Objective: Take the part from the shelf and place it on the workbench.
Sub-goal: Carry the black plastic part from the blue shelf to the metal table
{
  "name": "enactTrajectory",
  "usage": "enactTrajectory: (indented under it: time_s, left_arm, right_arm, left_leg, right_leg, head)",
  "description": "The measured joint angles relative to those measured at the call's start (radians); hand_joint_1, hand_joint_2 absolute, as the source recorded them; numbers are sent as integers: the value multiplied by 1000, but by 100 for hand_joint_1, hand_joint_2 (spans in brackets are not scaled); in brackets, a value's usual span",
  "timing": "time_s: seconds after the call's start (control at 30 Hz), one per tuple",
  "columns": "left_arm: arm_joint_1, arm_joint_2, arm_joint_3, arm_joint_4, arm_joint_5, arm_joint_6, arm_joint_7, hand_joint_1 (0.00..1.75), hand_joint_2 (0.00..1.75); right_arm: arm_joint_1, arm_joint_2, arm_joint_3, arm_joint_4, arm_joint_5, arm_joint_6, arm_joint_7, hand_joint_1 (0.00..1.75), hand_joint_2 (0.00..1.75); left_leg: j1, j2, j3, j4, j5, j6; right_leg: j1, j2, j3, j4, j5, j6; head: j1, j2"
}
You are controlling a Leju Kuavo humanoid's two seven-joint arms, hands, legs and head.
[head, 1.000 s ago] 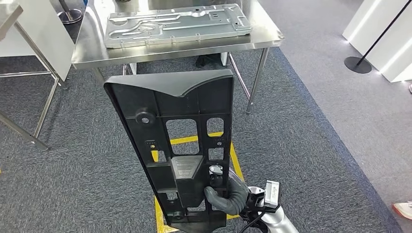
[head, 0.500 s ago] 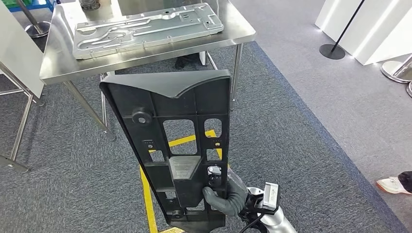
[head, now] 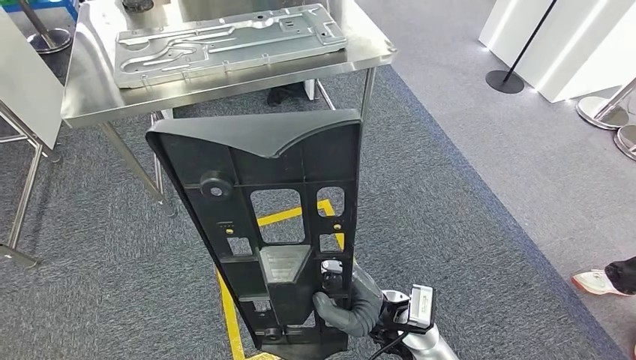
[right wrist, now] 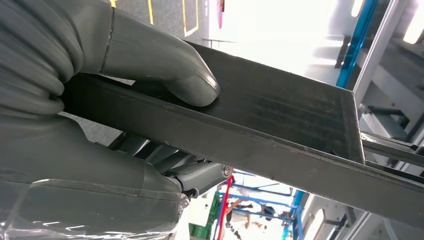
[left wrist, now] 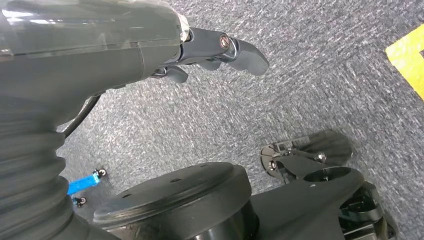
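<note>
- Carpet floor [head: 480,225]: grey, with a yellow tape outline [head: 229,322] partly hidden behind the carried part. At the right edge of the head view a person's shoe [head: 592,283] rests on the carpet, well apart from the robot.
- Bench [head: 97,101]: steel, standing ahead of the robot in the head view. A pressed sheet-metal panel [head: 225,41] lies flat on its top and covers much of it; a bare strip of the top shows along the near edge.
- Part [head: 262,225]: a long black plastic panel with ribs and cut-out windows, held upright in front of the robot, off the shelf and not yet touching the bench. Judged from this, the pick-up is done; approaching the bench and setting the part down are left.
- Right hand [head: 352,304]: grips the lower right edge of the part. In the right wrist view the thumb presses one face and the fingers wrap the other.
- Left hand [left wrist: 215,50]: hangs over the carpet, holding nothing, fingers loosely apart.
- Containers: none can be made out; the bench top is the only carrying surface.
</note>
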Motion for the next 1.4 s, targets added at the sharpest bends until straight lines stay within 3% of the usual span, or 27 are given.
enactTrajectory:
  time_s: [0.07, 0.17, 0.23, 0.33, 0.37, 0.4, 0.43, 0.53, 0.6, 0.67, 0.73, 0.77, 0.83, 0.87, 0.9, 0.93, 0.97, 1.0, 1.07, 1.1, 1.2, 1.27, 1.37, 1.4]
  left_arm:
    - [0, -1, 0, 0, -1, 1, 0, 0, 175]
    - [0, -2, 0, 0, -2, 2, -2, 0, 175]
    - [-1, -1, 0, 0, -2, 2, -3, 0, 175]
    - [-5, 0, 0, 0, -2, 2, -7, 0, 175]
    - [-9, 0, 0, 0, -2, 1, -8, 0, 175]
    - [-11, 1, 0, 0, -2, 1, -9, 0, 175]
    - [-12, 1, 0, 0, -3, 0, -8, 0, 175]
    - [-6, 2, 0, 0, -5, -2, -4, 0, 175]
    - [-3, 2, 0, 0, -5, -3, -3, 0, 175]
    - [-2, 2, 0, 0, -5, -3, -2, 0, 175]
    - [-3, 1, 0, 0, -5, -3, -2, 0, 175]
    - [-3, 1, 0, 0, -5, -3, -2, 0, 175]
    - [-2, 1, 0, 0, -5, -2, -2, 0, 175]
    - [-2, 1, 0, 0, -5, -1, -3, 0, 175]
    - [-2, 1, 0, 0, -5, 0, -3, 0, 175]
    - [-2, 1, 0, 0, -5, 1, -3, 0, 175]
    - [-2, 1, 0, 0, -5, 1, -3, 0, 175]
    - [-2, 1, 0, 0, -5, 1, -3, 0, 175]
    - [-2, 0, 0, 0, -6, 1, -4, 0, 175]
    - [-1, 0, 0, 0, -7, 1, -4, 0, 175]
    - [-3, 0, 0, 0, -8, 2, -4, 0, 175]
    - [-4, 0, 0, 0, -9, 2, -5, 0, 175]
    - [-9, 1, 1, 0, -8, 2, -6, 0, 175]
    - [-12, 2, 1, 0, -8, 2, -7, 0, 175]
  right_arm:
    - [-2, 0, 0, -1, 0, 1, 1, 175, 175]
    - [-3, 1, -1, -1, 0, -1, 2, 175, 175]
    - [-4, 2, -2, -1, -1, -2, 2, 175, 175]
    - [-2, 3, -2, 0, -1, -3, 1, 175, 175]
    - [-1, 3, -2, 1, -1, -3, 1, 175, 175]
    - [0, 3, -2, 2, -1, -3, 1, 175, 175]
    - [0, 3, -2, 3, -1, -3, 0, 175, 175]
    - [-1, 3, -3, 5, -1, -3, -5, 175, 175]
    - [-4, 3, -3, 8, -1, -2, -7, 175, 175]
    - [-6, 3, -3, 10, -1, -2, -7, 175, 175]
    - [-8, 3, -4, 11, -1, -2, -8, 175, 175]
    - [-9, 3, -5, 12, -1, -2, -8, 175, 175]
    - [-10, 3, -5, 15, -1, -2, -10, 175, 175]
    - [-9, 3, -5, 17, -1, -2, -10, 175, 175]
    - [-8, 3, -5, 19, 0, -2, -10, 175, 175]
    - [-7, 3, -5, 20, 0, -2, -9, 175, 175]
    - [-7, 3, -5, 21, 1, -2, -9, 175, 175]
    - [-7, 3, -5, 21, 1, -2, -9, 175, 175]
    - [-9, 3, -5, 21, 2, -2, -10, 175, 175]
    - [-9, 3, -6, 21, 2, -2, -10, 175, 175]
    - [-9, 3, -6, 20, 2, -2, -10, 175, 175]
    - [-10, 5, -7, 19, 2, -1, -10, 175, 175]
    - [-11, 8, -7, 21, 3, 0, -11, 175, 175]
    - [-10, 8, -7, 22, 3, 1, -11, 175, 175]
  left_leg:
    - [-4, 0, -1, 2, -3, -7]
    - [-5, 3, -2, 1, -6, -22]
    - [-4, 1, -13, 33, -30, -33]
    - [0, -2, -94, 216, -122, -47]
    - [1, -2, -120, 271, -139, -50]
    - [2, -2, -130, 293, -136, -52]
    - [3, -2, -121, 274, -112, -53]
    - [8, -3, -31, 76, -12, -50]
    - [5, -6, -6, 14, -3, -40]
    - [4, -8, -7, 7, -3, -24]
    - [7, -8, -6, 0, 2, -11]
    - [9, -7, -4, -3, 4, -5]
    - [7, -4, -4, -4, 3, 1]
    - [6, -4, -4, -3, 2, 2]
    - [5, -4, -3, -3, 1, 3]
    - [5, -5, 0, -3, -1, 2]
    - [4, -5, 4, -3, -4, 1]
    - [4, -6, 9, -3, -8, -1]
    - [0, -7, 15, -2, -16, -9]
    - [-1, -7, 16, -2, -20, -14]
    - [-1, -5, 22, -3, -31, -31]
    - [0, -5, 5, 47, -59, -41]
    - [3, -6, -100, 242, -134, -54]
    - [3, -6, -128, 285, -138, -57]
  right_leg:
    - [6, -6, 46, -99, 29, -10]
    - [8, -4, 50, -117, 30, -20]
    - [2, -3, 55, -125, 33, -31]
    - [-1, -4, 59, -129, 32, -38]
    - [-1, -4, 59, -129, 32, -39]
    - [-1, -3, 61, -129, 31, -39]
    - [-1, -1, 63, -128, 30, -38]
    - [0, 7, 70, -123, 23, -29]
    - [3, 10, 64, -119, 23, -18]
    - [4, 10, 59, -119, 24, -5]
    - [2, 8, 49, -95, 8, 4]
    - [0, 7, 31, -56, -14, 8]
    - [-2, 5, -37, 79, -73, 13]
    - [-2, 4, -71, 142, -92, 15]
    - [-2, 4, -92, 176, -94, 16]
    - [-2, 3, -92, 165, -73, 15]
    - [-2, 3, -72, 117, -37, 11]
    - [-1, 2, -37, 41, 2, 6]
    - [4, -2, 20, -80, 42, -4]
    - [8, -3, 33, -108, 43, -9]
    - [7, 1, 41, -119, 35, -22]
    - [2, 1, 56, -128, 31, -33]
    - [1, -2, 74, -131, 17, -42]
    - [2, -2, 81, -131, 11, -43]
  head:
    - [0, 0]
    - [0, 0]
    - [0, 0]
    - [0, 0]
    - [0, 0]
    - [0, 0]
    - [0, 0]
    - [0, 0]
    - [0, 0]
    - [0, 0]
    - [0, 0]
    - [0, 0]
    - [0, 0]
    - [0, 0]
    - [0, 0]
    - [0, 0]
    - [0, 0]
    - [0, 0]
    - [0, 0]
    - [0, 0]
    - [0, 0]
    - [0, 0]
    - [0, 0]
    - [0, 0]
